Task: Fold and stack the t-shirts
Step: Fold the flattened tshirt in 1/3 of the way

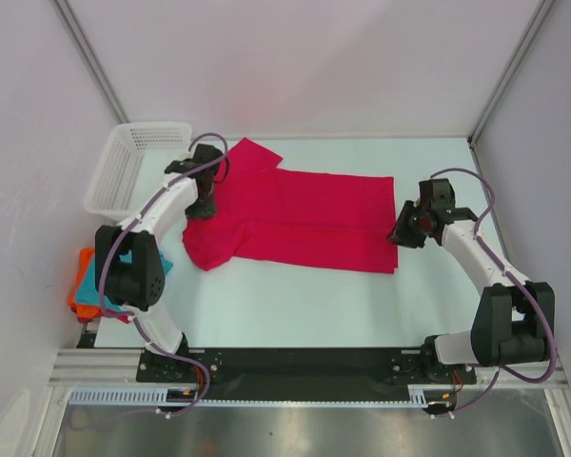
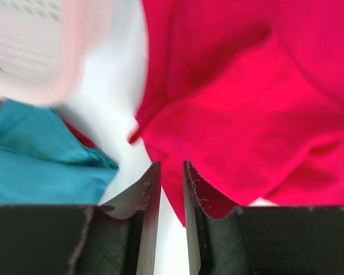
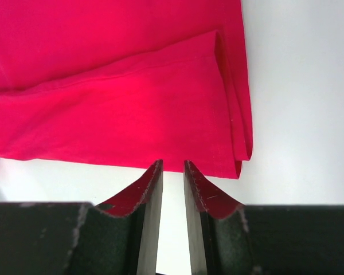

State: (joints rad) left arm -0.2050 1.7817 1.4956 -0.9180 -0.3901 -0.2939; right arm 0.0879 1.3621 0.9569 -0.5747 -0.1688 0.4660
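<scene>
- Crimson shirt lies mid-table, with the lengthwise fold apparently done.
- Left gripper is at its 9 o'clock end and right gripper at the 3 o'clock hem; both are slightly parted and empty.
- Next: pinch the hem, fold across.

A pale table is seen from above. A crimson shirt is spread across its middle, partly folded. A white mesh basket is set at the far left corner. A teal shirt and an orange shirt are heaped at the left edge.
</scene>
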